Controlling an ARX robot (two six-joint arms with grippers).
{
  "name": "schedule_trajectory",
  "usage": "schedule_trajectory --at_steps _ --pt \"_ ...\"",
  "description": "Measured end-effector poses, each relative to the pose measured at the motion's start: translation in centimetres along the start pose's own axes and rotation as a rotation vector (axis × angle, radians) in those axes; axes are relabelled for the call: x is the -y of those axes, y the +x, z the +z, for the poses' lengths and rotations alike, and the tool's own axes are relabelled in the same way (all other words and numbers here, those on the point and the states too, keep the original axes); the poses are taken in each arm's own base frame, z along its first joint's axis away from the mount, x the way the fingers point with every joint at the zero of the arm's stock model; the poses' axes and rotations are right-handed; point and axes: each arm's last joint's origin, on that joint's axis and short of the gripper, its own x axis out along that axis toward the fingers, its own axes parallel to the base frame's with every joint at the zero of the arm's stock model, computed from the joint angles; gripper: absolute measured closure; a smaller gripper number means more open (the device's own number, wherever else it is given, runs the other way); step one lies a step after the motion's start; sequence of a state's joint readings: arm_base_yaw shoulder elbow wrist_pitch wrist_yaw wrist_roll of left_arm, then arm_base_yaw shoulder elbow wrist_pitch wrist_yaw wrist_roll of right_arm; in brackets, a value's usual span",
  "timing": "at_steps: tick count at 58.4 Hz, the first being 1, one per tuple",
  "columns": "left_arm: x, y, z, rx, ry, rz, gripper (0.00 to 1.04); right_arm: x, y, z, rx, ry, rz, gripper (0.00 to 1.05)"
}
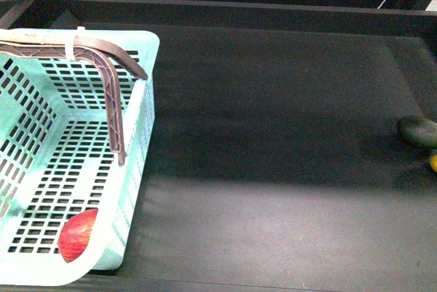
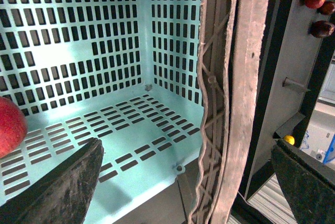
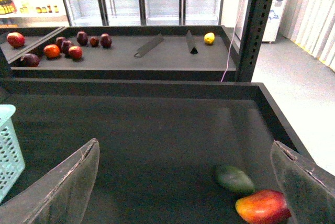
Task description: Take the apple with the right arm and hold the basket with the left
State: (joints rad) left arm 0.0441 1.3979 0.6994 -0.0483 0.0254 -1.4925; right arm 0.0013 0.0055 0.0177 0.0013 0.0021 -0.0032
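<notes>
I see the apple (image 1: 77, 235) already in the basket (image 1: 140, 128); both end effectors gape empty, so next the left (image 2: 183, 182) closes on the handle (image 2: 212, 98).

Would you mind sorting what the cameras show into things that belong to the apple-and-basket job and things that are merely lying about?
Belongs to the job:
- apple, lying inside the basket
- basket, mint green with a brown handle
- left gripper, open beside the handle
- right gripper, open and empty

Just lying about:
- dark green fruit
- red-yellow fruit beside it
- dark red fruits on the far shelf
- small yellow fruit
</notes>
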Motion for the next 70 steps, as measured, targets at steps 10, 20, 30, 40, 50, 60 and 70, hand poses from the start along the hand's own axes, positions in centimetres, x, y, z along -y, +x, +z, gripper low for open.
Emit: schedule_trajectory --at_steps 10,20,30,40,50,60,70 --pt "0.6 -2.4 0.1 0.012 -0.002 -0.050 0.07 0.0 0.0 0.0 0.000 0.000 0.000 0.09" --pt "-0.9 -1.5 0.0 0.063 0.364 -0.320 0.22 0.0 0.0 0.0 0.000 0.000 0.000 0.09" --pt "-3.2 -4.3 -1.2 0.467 1.147 -0.629 0.56 0.0 0.0 0.0 0.000 0.000 0.001 0.09" --pt "-5.8 -5.5 -1.3 0.559 1.395 -0.573 0.94 0.0 0.0 0.0 0.000 0.000 0.000 0.09" --pt "-7.3 -6.5 -1.4 0.575 1.423 -0.568 1.02 0.0 0.0 0.0 0.000 0.000 0.000 0.09" --pt "-8.8 -7.1 -1.5 0.590 1.427 -0.578 1.02 0.0 0.0 0.0 0.000 0.000 0.000 0.09" --pt "-10.1 -7.5 -1.5 0.571 1.432 -0.560 1.02 0.0 0.0 0.0 0.000 0.000 0.000 0.09"
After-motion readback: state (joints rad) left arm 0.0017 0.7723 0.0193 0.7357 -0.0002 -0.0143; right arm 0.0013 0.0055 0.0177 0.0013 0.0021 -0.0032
